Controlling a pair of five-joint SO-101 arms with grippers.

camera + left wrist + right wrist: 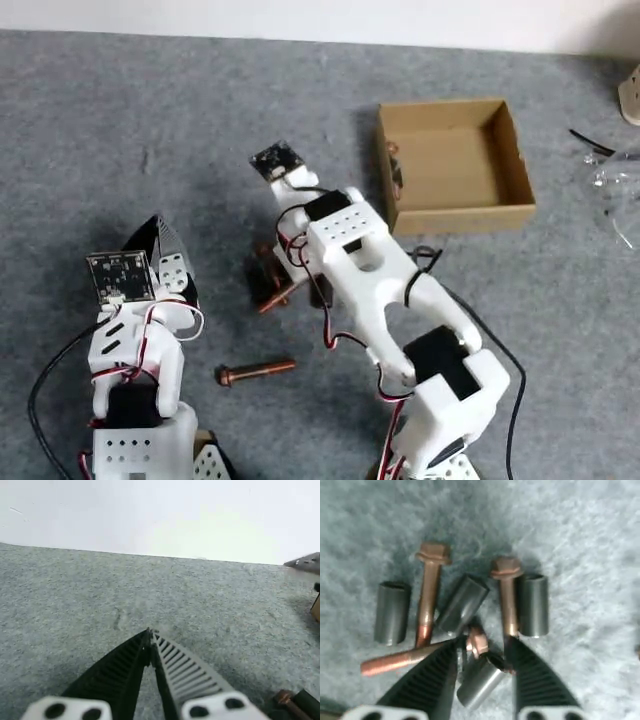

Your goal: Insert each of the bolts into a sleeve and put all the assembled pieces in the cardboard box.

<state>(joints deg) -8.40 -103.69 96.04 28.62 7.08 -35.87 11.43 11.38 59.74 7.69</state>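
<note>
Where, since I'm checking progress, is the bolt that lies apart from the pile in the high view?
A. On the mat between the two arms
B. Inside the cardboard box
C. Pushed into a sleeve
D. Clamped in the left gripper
A: the lone bolt lies flat and bare on the grey mat, between the left arm and the right arm, well outside the cardboard box.
</note>
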